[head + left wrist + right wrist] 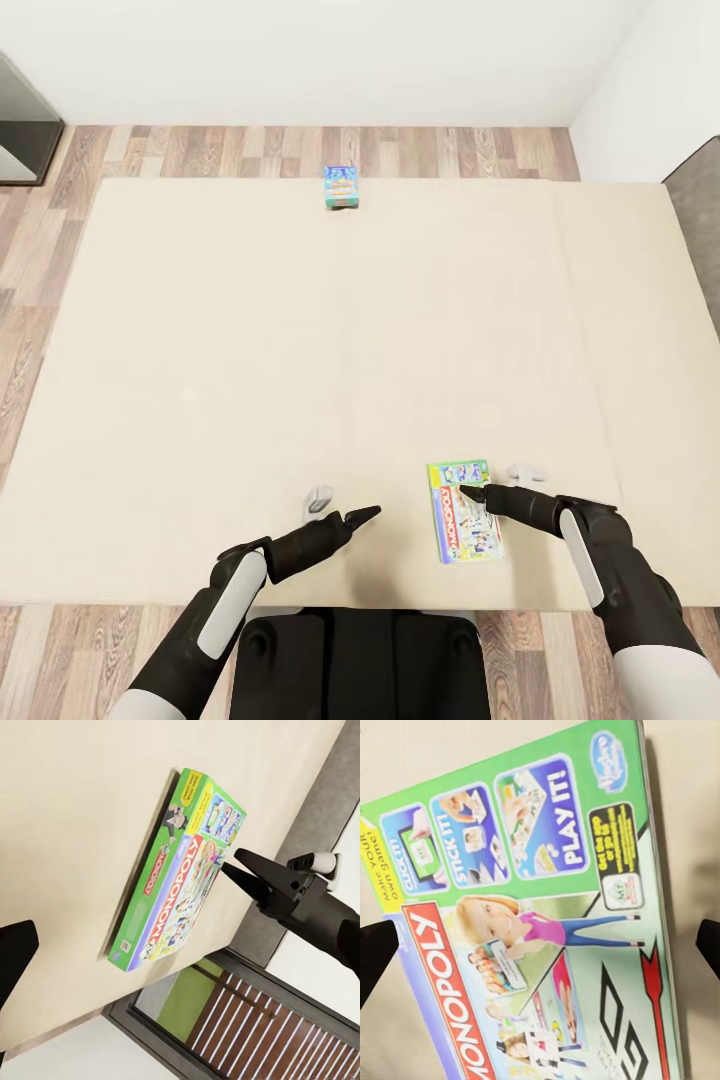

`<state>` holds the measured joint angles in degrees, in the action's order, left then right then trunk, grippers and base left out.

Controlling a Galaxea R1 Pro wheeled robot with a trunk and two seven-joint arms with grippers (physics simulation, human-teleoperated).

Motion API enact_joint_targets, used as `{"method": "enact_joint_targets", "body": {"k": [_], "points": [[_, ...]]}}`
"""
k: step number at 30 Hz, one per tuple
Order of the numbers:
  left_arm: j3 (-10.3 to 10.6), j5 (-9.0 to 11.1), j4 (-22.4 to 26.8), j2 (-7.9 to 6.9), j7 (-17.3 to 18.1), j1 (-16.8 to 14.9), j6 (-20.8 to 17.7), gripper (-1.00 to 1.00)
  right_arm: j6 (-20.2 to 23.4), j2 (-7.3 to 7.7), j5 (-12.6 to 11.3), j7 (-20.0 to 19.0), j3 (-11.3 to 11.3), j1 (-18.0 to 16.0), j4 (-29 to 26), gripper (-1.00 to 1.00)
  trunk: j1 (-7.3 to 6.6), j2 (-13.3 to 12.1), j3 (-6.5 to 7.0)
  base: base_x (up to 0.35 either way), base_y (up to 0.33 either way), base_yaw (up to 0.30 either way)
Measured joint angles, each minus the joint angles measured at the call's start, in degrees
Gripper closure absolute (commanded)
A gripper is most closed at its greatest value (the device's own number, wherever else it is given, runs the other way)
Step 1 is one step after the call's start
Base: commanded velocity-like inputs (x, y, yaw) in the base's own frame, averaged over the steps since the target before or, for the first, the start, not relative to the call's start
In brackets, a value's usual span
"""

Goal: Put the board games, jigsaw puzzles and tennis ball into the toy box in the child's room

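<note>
A green Monopoly board game lies flat on the cream bed near its front edge. My right gripper hovers over the box's far half, open, with its fingers spread to either side of the lid and nothing between them. In the left wrist view the same box and the right gripper show together. My left gripper hangs open to the left of the box, apart from it. A second, blue board game rests at the bed's far edge.
Wood floor runs around the bed, with a white wall beyond. A dark cabinet stands at the far left and a grey piece of furniture at the right. My base sits against the bed's front edge.
</note>
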<state>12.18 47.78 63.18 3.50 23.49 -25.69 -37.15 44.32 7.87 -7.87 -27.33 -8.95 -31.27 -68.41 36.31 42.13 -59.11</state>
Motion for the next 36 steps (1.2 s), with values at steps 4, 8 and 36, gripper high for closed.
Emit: {"method": "enact_joint_targets", "body": {"k": [4,8,36], "points": [[0.0,0.0,0.0,0.00,0.0,0.0,0.0,-1.00,0.1,0.02,-0.1,-0.1,0.0,0.0,0.0,-1.00,0.00,0.0,0.00,0.000,0.000,0.000],[0.0,0.0,0.0,0.00,0.0,0.0,0.0,-1.00,0.1,0.02,-0.1,-0.3,0.0,0.0,0.0,-1.00,0.00,0.0,0.00,0.000,0.000,0.000],[0.0,0.0,0.0,0.00,0.0,0.0,0.0,-1.00,2.3,-0.05,-0.3,-7.9,0.1,0.0,0.0,-1.00,0.00,0.0,0.00,0.000,0.000,0.000]]}}
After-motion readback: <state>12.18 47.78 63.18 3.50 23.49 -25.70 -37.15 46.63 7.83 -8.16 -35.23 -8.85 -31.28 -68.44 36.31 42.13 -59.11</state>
